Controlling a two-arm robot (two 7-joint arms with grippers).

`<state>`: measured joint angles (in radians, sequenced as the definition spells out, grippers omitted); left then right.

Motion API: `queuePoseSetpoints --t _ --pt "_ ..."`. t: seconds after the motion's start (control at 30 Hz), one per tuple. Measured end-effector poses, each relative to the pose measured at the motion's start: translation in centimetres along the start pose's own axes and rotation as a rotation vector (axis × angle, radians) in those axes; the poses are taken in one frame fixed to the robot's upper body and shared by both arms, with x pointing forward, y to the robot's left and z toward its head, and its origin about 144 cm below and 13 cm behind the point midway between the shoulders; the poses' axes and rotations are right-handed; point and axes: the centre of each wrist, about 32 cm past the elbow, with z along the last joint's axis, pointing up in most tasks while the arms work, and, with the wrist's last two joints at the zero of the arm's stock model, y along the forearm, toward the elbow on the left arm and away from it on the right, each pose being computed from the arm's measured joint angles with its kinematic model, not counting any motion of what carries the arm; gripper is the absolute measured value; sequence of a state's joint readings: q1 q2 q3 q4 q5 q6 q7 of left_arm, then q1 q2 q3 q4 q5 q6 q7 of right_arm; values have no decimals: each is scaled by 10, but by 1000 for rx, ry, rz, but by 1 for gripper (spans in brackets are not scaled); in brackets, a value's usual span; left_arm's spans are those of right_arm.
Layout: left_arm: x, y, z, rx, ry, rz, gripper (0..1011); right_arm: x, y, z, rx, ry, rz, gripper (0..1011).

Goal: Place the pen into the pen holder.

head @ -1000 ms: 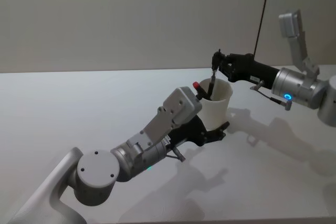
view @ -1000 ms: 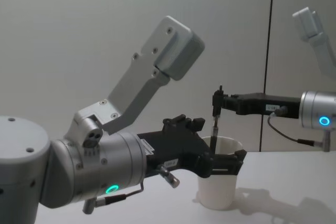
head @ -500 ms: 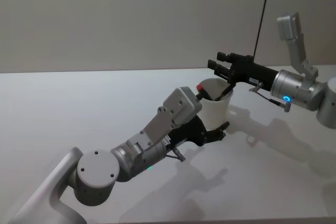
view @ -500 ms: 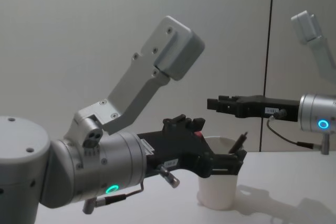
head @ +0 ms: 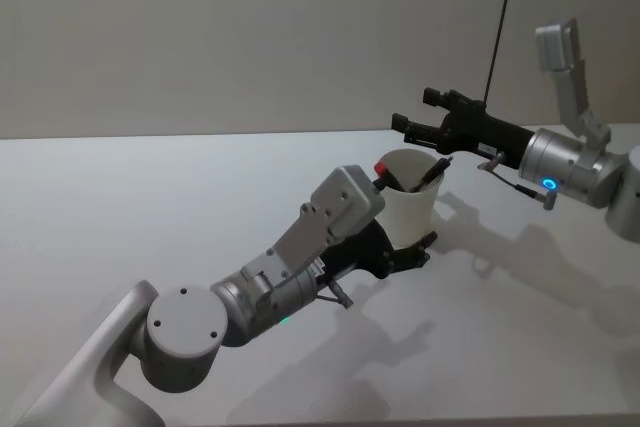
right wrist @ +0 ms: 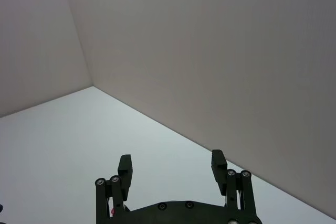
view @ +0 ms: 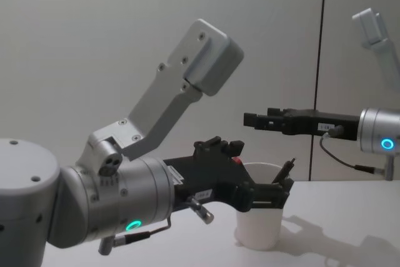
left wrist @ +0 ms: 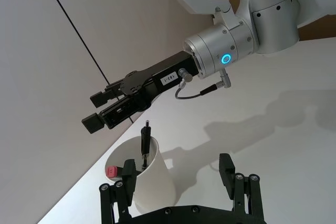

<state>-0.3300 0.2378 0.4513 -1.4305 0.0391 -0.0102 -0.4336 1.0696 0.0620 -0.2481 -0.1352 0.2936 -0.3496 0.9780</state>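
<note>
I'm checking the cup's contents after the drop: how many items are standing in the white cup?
2. A black pen leans on the pen holder rim nearest the open right end effector; a red-capped item pokes out opposite. Shorter things inside may be hidden.

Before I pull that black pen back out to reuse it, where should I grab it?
Probably by the top end of the pen, coming from above. It leans against the paper cup's rim, with that end poking past it, the rest down inside.
</note>
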Motion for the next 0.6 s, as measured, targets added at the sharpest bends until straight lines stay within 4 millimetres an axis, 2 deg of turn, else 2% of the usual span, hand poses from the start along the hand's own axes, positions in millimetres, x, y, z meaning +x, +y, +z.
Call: queuePoseSetpoints --t 0.17,0.6 --pt "0 0 0 0 0 0 1000 1 -1 0 3 2 0 1001" --pt "0 0 0 0 0 0 1000 1 -1 1 7 6 1 1001"
